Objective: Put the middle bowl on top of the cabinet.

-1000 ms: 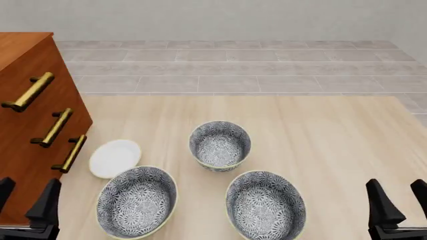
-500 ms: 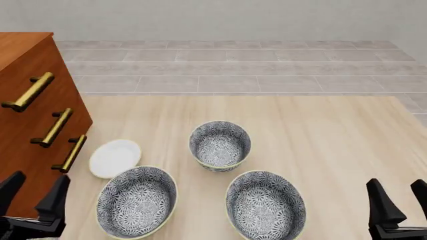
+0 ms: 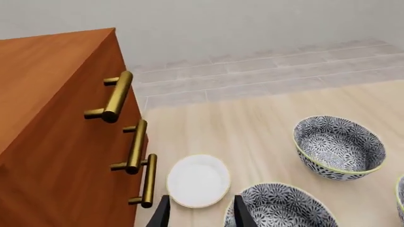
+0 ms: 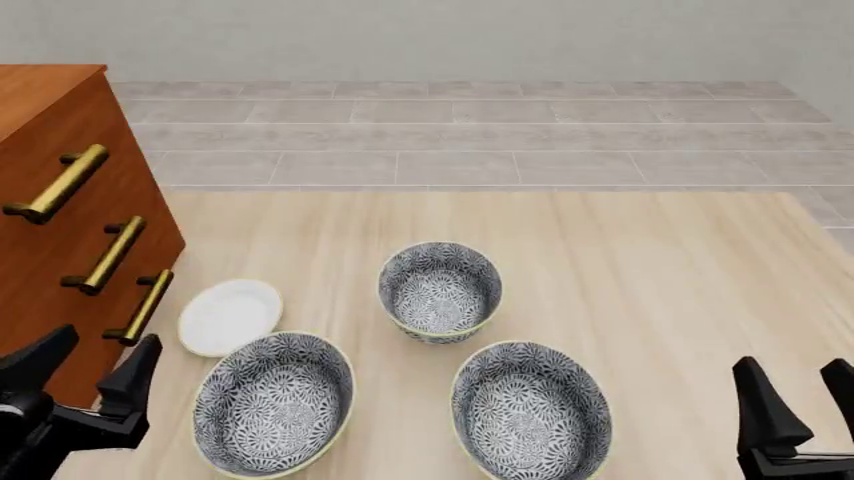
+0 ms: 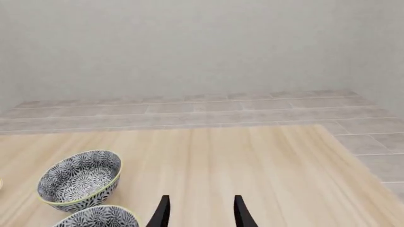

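L gripper (image 4: 83,362) wide, empty, near cabinet (image 4: 54,240) for approach to middle bowl (image 4: 439,290); R gripper (image 4: 798,398) wide, parked.

Both grippers matte black throughout: left gripper (image 4: 86,360) with two tapered, pointed wedge fingers on a blocky base, right gripper (image 4: 798,388) likewise, no visible cables, screws or markings.
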Controlling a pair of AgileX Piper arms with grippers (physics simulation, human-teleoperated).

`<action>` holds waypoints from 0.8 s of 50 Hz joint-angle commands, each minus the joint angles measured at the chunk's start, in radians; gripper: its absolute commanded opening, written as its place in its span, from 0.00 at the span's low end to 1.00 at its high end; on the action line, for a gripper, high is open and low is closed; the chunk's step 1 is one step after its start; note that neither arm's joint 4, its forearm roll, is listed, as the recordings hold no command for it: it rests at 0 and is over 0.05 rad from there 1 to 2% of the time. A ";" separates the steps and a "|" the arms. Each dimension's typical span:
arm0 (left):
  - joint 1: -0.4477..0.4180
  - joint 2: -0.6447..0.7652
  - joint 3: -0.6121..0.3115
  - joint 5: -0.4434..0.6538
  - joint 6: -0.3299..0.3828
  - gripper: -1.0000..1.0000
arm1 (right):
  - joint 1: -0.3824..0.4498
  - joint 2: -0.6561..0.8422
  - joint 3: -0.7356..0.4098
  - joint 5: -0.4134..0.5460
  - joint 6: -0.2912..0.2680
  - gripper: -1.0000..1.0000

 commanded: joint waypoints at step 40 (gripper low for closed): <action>-0.063 0.322 -0.165 0.178 -0.116 1.00 | 0.000 -0.003 0.000 0.000 0.005 1.00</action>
